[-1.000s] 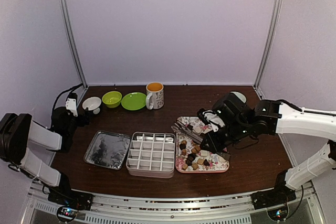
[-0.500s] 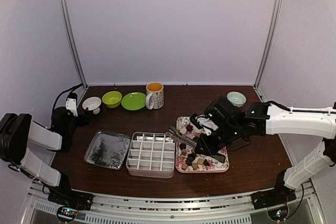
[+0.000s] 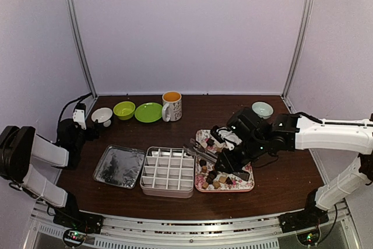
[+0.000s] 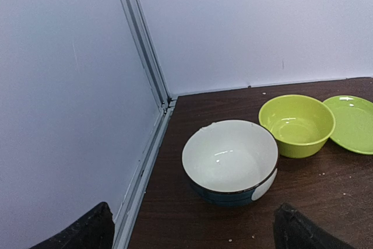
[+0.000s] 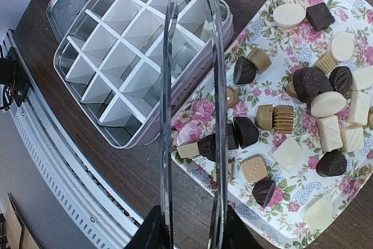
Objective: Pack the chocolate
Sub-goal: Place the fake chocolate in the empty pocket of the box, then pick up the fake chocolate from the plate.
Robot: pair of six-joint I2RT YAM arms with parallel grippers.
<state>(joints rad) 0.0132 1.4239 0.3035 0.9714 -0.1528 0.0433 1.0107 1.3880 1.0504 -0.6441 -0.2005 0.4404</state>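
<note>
My right gripper [image 5: 189, 234], clasping the tongs [image 5: 168, 115], is swinging left from tray [image 5: 192, 112] towards box [image 5: 152, 132], tongs easing apart, nothing between them. Chocolate [image 5: 309, 83] is sitting on the tray, unpacked. Left gripper [image 4: 192, 231] is idling, spread wide.

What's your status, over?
Left claw open, by white bowl. Right claw grips thin metal tongs by divided metal box. Chocolate pieces on pink floral tray; box looks empty. Nothing blocking.

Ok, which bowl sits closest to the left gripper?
The white bowl, dark blue outside; the lime green bowl and pale blue bowl sit farther off.
</note>
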